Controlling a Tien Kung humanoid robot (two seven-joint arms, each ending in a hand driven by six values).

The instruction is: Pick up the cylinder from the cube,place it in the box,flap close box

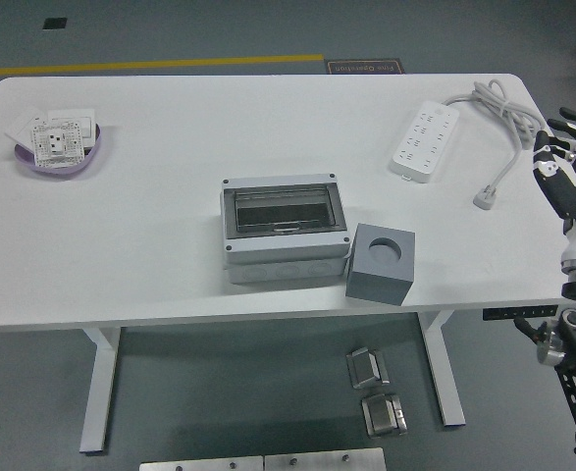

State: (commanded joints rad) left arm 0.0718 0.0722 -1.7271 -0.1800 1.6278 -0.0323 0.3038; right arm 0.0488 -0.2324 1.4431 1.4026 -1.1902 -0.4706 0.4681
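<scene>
the cube (385, 250) sits empty, just right of the box (285, 229) and touching it, so a hand reaching in could, i think, shove the cube against the box or off the near edge. the right hand (565, 157) hovers well right of the cube, fingers spread, holding nothing.
</scene>
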